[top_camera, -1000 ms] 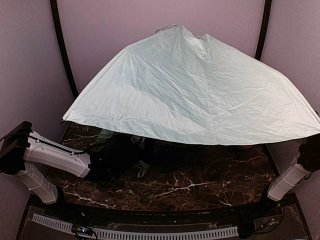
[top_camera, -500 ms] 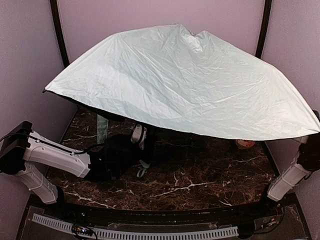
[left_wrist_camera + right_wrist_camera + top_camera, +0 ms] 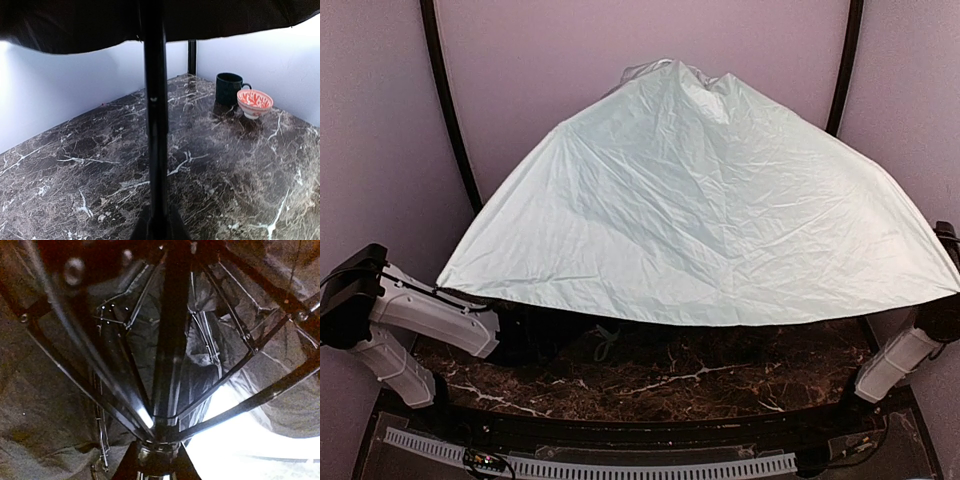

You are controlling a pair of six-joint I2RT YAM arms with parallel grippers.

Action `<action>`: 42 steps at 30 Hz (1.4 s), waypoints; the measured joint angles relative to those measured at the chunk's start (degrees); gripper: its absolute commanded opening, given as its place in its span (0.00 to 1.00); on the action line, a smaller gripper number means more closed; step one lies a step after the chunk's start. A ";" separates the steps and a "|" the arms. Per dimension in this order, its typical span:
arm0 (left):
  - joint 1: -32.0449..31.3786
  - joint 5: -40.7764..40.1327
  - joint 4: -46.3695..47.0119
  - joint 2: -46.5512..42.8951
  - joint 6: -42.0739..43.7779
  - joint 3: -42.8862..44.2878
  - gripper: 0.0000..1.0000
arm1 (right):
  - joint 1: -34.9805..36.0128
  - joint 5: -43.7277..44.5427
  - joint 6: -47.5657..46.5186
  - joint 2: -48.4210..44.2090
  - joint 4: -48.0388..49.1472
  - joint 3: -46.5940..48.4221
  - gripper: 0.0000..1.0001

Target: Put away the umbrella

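The umbrella (image 3: 700,210) stands open, and its pale mint-green canopy covers most of the table in the top view. My left gripper (image 3: 157,227) is shut on the thin black shaft (image 3: 156,125), which rises straight up into the black lining. My right gripper (image 3: 156,460) is shut on the sliding hub (image 3: 157,442) where the black ribs (image 3: 235,365) fan out under the lining. In the top view both grippers are hidden under the canopy. Only the left arm (image 3: 430,315), the right arm (image 3: 905,350) and a bit of the strap (image 3: 605,340) show.
A dark mug (image 3: 229,88) and a small orange-and-white patterned bowl (image 3: 254,101) stand together at the far right corner of the dark marble table (image 3: 75,165). Pale walls close in the table on three sides. The table's front strip (image 3: 700,375) shows below the canopy.
The canopy's left edge lifted half a second ago and has now dropped lower than before. It now hides the left gripper, the handle and the bowl in the top view.
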 measured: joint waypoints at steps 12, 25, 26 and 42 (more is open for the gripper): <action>2.27 6.86 0.63 0.07 3.65 -3.15 0.04 | 2.10 1.31 -1.79 -1.57 6.78 -9.01 0.01; 1.86 15.89 0.24 0.09 2.67 -3.74 0.46 | -4.07 3.63 -14.73 -3.61 -7.45 -4.61 0.00; 1.79 15.85 -0.31 0.04 2.86 -3.98 0.47 | -5.11 3.93 -15.50 -3.61 -7.45 -3.74 0.00; 8.17 3.04 -14.62 -21.70 -7.69 -12.96 0.75 | -13.42 -5.20 -23.82 -7.21 -9.16 6.10 0.00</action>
